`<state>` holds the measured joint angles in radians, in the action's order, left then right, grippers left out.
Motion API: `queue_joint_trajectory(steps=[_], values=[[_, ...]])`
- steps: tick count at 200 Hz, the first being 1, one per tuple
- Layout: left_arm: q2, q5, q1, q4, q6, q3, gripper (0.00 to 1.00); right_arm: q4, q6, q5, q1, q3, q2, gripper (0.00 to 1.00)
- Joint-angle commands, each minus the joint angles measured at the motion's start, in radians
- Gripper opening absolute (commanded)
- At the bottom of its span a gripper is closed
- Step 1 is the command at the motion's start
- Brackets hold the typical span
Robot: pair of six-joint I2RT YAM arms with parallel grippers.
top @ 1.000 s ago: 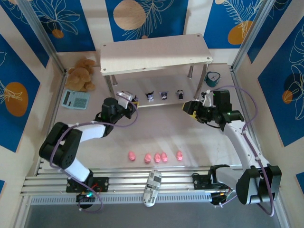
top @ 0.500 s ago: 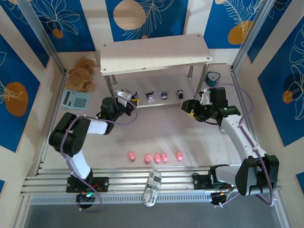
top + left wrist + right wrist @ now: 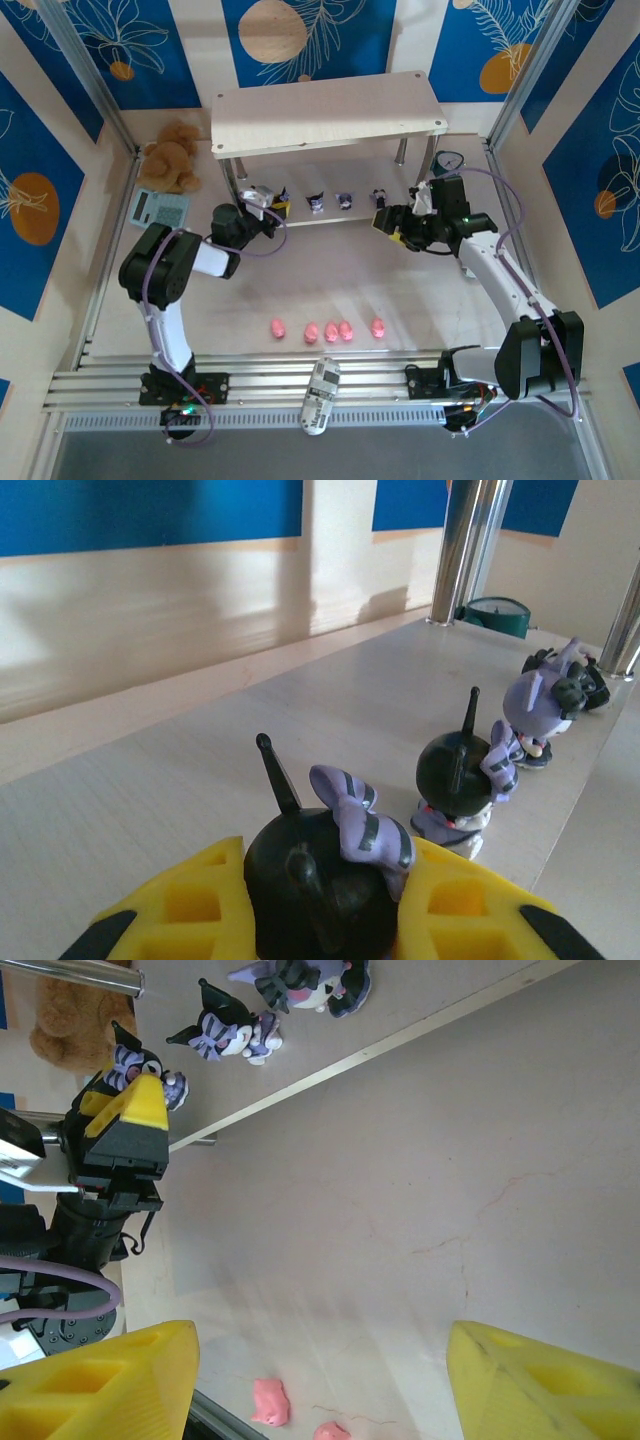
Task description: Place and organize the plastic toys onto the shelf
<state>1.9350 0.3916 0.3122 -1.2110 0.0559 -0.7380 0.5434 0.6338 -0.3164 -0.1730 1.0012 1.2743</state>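
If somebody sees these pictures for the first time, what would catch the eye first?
The pale two-tier shelf at the back is the largest thing. On its lower board three dark purple figurines stand in a row, and the left hand holds a fourth figurine at the row's left end. Five pink pigs lie in a line on the table, and the right hand hangs open near the board's right end.

Teddy bear (image 3: 172, 155) beside what may be a calculator (image 3: 157, 208); teal clock (image 3: 446, 160).
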Motion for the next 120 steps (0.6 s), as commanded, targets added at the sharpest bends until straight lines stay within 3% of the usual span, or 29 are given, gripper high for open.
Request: queue_joint_trajectory(steps=[1,59,120], values=[[0.036,-0.025,-0.012,-0.113,0.032,-0.023,0.24,0.032,-0.009,0.005,-0.01,0.034,0.016,0.67],[0.077,-0.061,-0.009,-0.176,0.028,-0.011,0.26,0.047,-0.018,0.007,-0.016,0.051,0.034,0.67],[0.016,-0.109,0.002,0.055,-0.053,-0.043,0.27,0.038,-0.011,0.005,-0.019,0.045,0.038,0.67]])
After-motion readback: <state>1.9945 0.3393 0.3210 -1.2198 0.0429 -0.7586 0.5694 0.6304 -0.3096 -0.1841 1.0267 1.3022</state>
